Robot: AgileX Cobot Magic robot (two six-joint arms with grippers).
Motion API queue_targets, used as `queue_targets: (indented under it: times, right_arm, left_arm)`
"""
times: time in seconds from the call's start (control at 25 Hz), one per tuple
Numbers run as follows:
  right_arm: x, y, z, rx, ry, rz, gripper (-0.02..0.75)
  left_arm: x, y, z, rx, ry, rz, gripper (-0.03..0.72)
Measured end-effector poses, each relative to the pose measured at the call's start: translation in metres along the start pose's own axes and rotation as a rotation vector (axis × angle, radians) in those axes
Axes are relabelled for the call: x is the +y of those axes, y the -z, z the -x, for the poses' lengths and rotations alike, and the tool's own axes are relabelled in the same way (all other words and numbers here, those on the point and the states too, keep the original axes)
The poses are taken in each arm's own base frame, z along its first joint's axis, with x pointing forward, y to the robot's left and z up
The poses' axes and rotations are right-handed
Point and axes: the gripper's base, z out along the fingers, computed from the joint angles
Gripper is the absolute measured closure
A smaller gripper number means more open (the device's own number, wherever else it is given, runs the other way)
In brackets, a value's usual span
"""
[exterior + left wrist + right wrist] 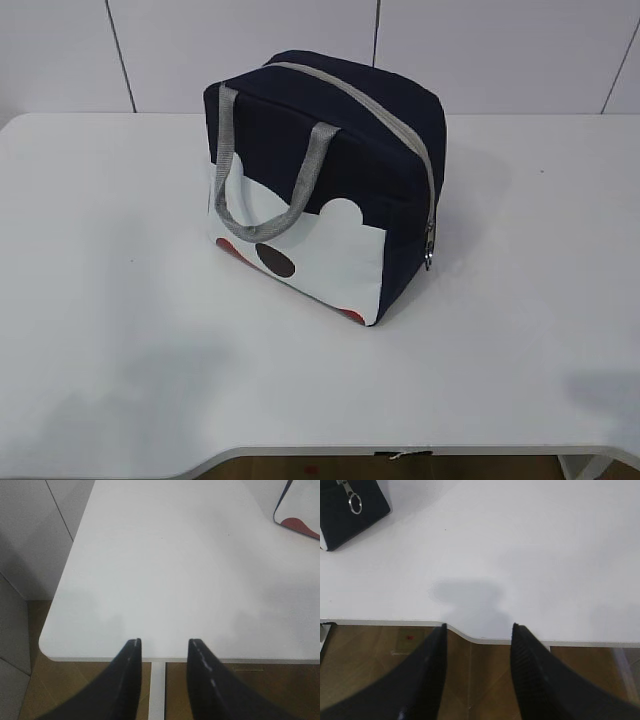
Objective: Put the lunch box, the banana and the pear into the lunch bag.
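The navy lunch bag (330,170) stands upright in the middle of the white table, its grey zipper shut and a grey handle hanging over its white front panel. A corner of the bag shows in the left wrist view (300,510) and its zipper ring end in the right wrist view (350,505). My left gripper (164,642) is open and empty above the table's front edge. My right gripper (479,626) is open and empty above the front edge too. Neither gripper shows in the exterior view. The lunch box, banana and pear are out of view.
The white table (120,330) has a curved cut-out in its front edge (470,636). A wooden floor lies below the edge (480,680). A white panelled wall stands behind the table (500,50).
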Motion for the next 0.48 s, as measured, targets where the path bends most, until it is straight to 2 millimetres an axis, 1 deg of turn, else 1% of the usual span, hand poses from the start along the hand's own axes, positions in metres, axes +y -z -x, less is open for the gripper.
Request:
queue_targets:
  times: [0.48]
  right_arm:
    - [0.0, 0.0, 0.0, 0.0, 0.0, 0.0, 0.393]
  left_arm:
    - [0.0, 0.0, 0.0, 0.0, 0.0, 0.0, 0.452]
